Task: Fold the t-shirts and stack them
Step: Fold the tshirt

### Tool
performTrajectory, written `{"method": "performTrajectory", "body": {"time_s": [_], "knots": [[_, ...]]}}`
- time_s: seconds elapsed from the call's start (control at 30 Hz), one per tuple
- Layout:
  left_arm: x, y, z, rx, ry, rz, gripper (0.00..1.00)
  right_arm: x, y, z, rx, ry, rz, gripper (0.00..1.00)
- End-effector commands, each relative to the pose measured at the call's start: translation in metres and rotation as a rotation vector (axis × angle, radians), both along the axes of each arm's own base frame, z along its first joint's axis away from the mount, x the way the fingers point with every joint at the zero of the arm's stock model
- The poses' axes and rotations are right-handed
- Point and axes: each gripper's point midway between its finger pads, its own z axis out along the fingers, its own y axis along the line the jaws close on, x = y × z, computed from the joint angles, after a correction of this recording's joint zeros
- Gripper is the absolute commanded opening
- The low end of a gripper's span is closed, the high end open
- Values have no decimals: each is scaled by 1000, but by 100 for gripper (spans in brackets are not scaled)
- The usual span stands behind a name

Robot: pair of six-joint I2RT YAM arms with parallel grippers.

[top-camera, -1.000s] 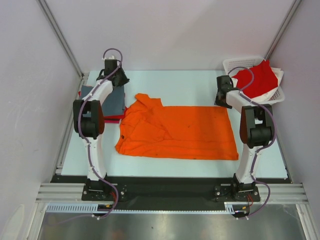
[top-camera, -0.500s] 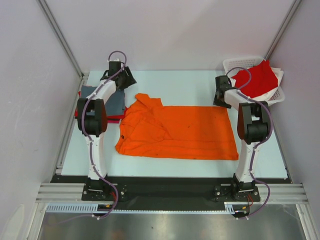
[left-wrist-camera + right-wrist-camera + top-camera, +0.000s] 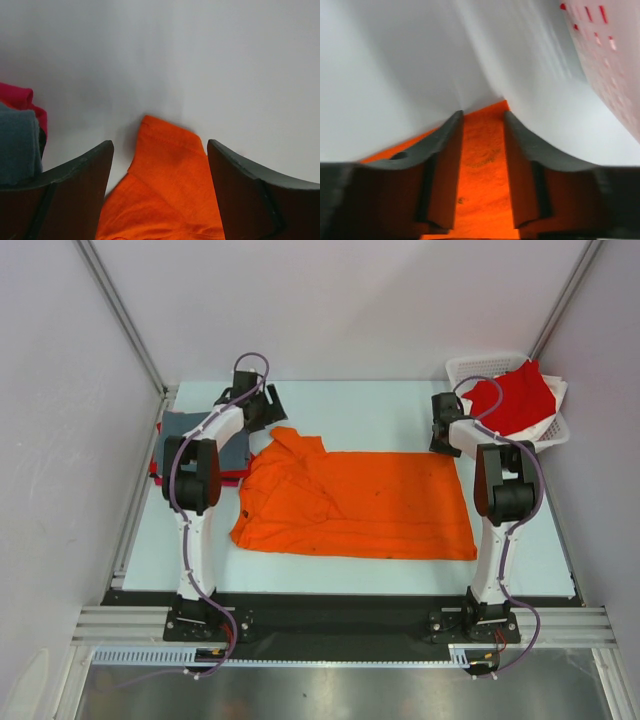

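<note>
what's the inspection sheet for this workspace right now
surface: pale blue flat tabletop, no spills seen
job's things: bright orange cloth t-shirt spread flat mid-table; folded slate grey cloth t-shirt atop a magenta one, far left; red cloth t-shirt in white plastic lattice basket, far right
clutter: nothing seen
grippers: left gripper open above the orange shirt's far-left tip; right gripper jaws apart over its far-right corner
cables: purple cables looped along both arms
surroundings: white enclosure walls, metal frame rails
</note>
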Motion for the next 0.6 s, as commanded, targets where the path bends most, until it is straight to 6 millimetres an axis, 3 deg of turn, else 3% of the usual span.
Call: {"method": "performTrajectory", "body": {"time_s": [0.0, 0.2, 0.57], "knots": [[-3, 4, 5, 16, -7, -3, 81, 1, 0, -11, -8, 37, 15, 40], [-7, 1, -4, 7, 23, -18, 80, 2, 1, -12, -3, 40, 21, 0], [-4, -4, -18, -2, 54, -32, 73, 0, 0, 8, -18, -2, 18, 0]]}}
